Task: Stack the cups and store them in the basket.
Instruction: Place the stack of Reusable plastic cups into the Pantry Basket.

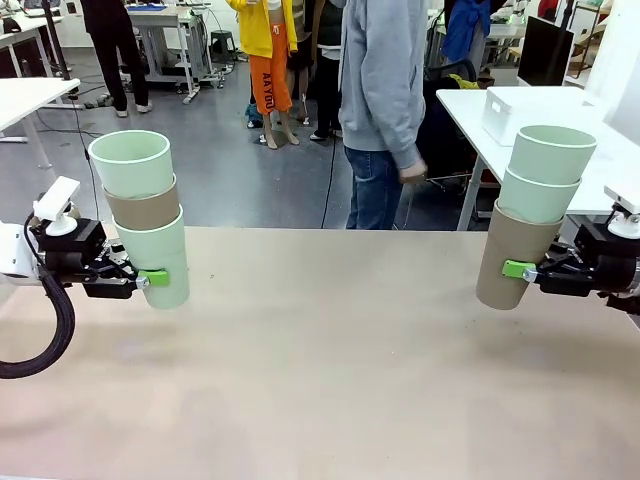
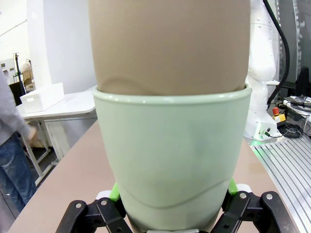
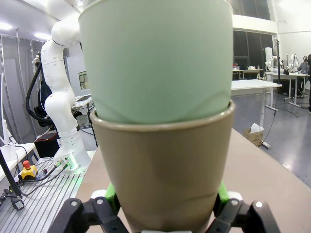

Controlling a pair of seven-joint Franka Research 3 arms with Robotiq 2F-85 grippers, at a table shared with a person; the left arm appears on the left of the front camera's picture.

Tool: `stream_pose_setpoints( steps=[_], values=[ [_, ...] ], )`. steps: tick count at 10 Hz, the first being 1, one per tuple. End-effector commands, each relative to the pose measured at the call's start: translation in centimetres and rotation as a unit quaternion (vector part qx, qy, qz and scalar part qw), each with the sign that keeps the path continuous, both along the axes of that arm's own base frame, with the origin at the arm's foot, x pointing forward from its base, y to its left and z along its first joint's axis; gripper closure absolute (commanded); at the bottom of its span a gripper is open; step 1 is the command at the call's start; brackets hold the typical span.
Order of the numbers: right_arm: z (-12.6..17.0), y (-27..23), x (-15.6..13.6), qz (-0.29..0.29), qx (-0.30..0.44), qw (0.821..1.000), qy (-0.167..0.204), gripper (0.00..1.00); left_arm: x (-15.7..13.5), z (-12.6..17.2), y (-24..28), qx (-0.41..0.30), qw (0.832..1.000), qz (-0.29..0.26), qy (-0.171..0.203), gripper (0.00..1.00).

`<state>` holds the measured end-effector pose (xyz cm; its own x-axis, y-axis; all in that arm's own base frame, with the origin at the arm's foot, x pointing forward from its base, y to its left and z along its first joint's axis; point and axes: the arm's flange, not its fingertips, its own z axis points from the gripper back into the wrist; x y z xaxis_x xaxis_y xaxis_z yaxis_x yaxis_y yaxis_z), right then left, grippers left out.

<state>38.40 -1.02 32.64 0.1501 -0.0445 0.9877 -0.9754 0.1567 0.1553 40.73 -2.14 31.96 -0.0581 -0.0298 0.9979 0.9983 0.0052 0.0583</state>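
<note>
At the table's left side my left gripper (image 1: pixel 150 279) is shut on a stack of three cups (image 1: pixel 145 215): mint at the bottom, tan in the middle, mint on top, held well above the tabletop. Up close, the mint bottom cup (image 2: pixel 172 160) carries the tan one (image 2: pixel 170 43). At the right side my right gripper (image 1: pixel 520 270) is shut on another stack of three cups (image 1: pixel 535 215): a tan bottom cup (image 3: pixel 163 170) with a mint cup (image 3: pixel 155 58) nested inside and another mint one on top. The basket (image 1: pixel 525 110) stands on a white side table at the far right.
A person in a grey hoodie and jeans (image 1: pixel 385 110) stands at the far edge of the tan table (image 1: pixel 320 370), one hand hanging down. White side tables stand at the back left and back right. Other people stand farther back in the room.
</note>
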Motion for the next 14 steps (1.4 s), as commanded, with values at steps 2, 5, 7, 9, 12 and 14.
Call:
stream_pose_setpoints(
  steps=[2,5,7,9,12,14],
  values=[
    [0.39,-0.01,-0.01,0.000,0.000,1.000,-0.005,0.14,-0.03,0.37,-0.07,-0.004,1.000,-0.003,-0.004,0.15],
    [0.39,-0.01,-0.01,0.000,0.000,1.000,-0.005,0.14,-0.03,0.37,-0.07,-0.004,1.000,-0.003,-0.004,0.15],
    [0.39,-0.01,-0.01,0.000,0.000,1.000,-0.005,0.14,-0.03,0.37,-0.07,-0.004,1.000,-0.003,-0.004,0.15],
    [0.39,-0.01,-0.01,0.000,0.000,1.000,-0.005,0.14,-0.03,0.37,-0.07,-0.004,1.000,-0.003,-0.004,0.15],
    [0.39,-0.01,-0.01,0.000,0.000,1.000,-0.005,0.14,-0.03,0.37,-0.07,-0.004,1.000,-0.003,-0.004,0.15],
    [0.39,-0.01,-0.01,0.000,0.000,1.000,-0.005,0.14,-0.03,0.37,-0.07,-0.004,1.000,-0.003,-0.004,0.15]
  ],
)
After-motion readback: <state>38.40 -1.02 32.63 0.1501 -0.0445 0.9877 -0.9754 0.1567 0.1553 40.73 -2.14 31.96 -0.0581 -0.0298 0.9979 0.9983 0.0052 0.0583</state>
